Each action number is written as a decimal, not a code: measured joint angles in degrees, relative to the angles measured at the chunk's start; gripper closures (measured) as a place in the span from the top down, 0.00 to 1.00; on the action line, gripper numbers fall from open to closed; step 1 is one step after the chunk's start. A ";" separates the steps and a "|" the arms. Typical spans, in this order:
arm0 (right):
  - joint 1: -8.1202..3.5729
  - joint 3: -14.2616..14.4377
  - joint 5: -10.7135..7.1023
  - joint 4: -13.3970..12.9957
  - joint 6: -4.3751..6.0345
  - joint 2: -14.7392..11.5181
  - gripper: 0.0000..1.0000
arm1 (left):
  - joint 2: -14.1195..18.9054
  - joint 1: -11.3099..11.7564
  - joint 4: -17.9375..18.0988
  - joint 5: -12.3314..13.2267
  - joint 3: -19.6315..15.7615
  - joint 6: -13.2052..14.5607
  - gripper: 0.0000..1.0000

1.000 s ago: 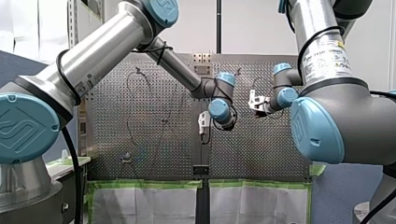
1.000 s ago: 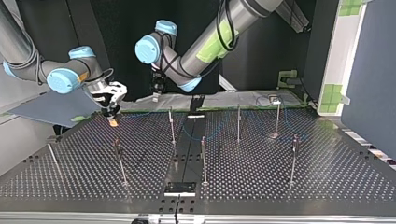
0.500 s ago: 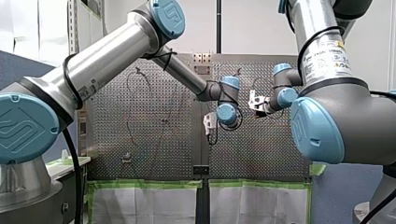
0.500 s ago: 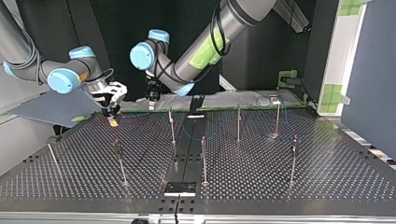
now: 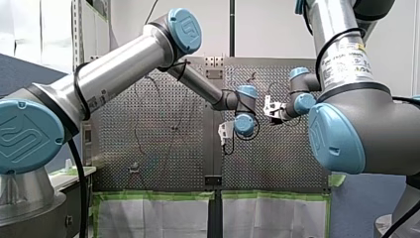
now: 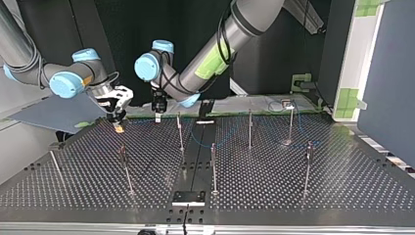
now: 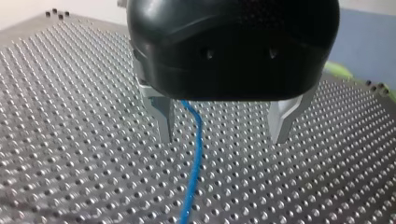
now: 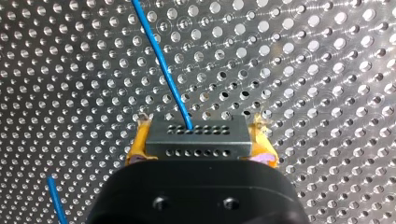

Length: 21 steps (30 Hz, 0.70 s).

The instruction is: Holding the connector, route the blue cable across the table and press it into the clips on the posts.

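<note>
My right gripper (image 8: 198, 129) is shut on a grey connector (image 8: 196, 136) between its yellow pads. The blue cable (image 8: 159, 60) runs out of the connector and away over the perforated table (image 8: 303, 70). My left gripper (image 7: 224, 136) hangs open just above the table, metal fingers (image 7: 164, 116) wide apart. The blue cable (image 7: 193, 168) passes between them, close to one finger and touching neither. In the top view my right gripper (image 6: 118, 116) is at the far left edge of the table, with my left gripper (image 6: 157, 111) just to its right.
Several thin upright posts stand on the table, among them one (image 6: 180, 132) near my left gripper, one (image 6: 213, 169) in the middle and one (image 6: 308, 166) at the top view's right. A black plate (image 6: 188, 197) lies at the near edge.
My left gripper has moved toward my right gripper, leftward in the top view, and come down a little. My right gripper has stayed put with the connector.
</note>
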 joint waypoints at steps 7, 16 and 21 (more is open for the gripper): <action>-0.01 0.00 -0.01 -0.04 0.01 0.00 0.00 | -1.38 0.35 -0.77 0.06 3.09 0.06 1.00; 0.01 0.00 -0.09 -0.06 0.01 0.00 0.00 | -1.44 -0.01 -0.95 0.08 3.70 0.65 0.33; 0.00 0.00 -0.23 -0.07 0.01 -0.04 0.00 | -1.46 0.06 -1.13 0.37 3.67 0.92 0.00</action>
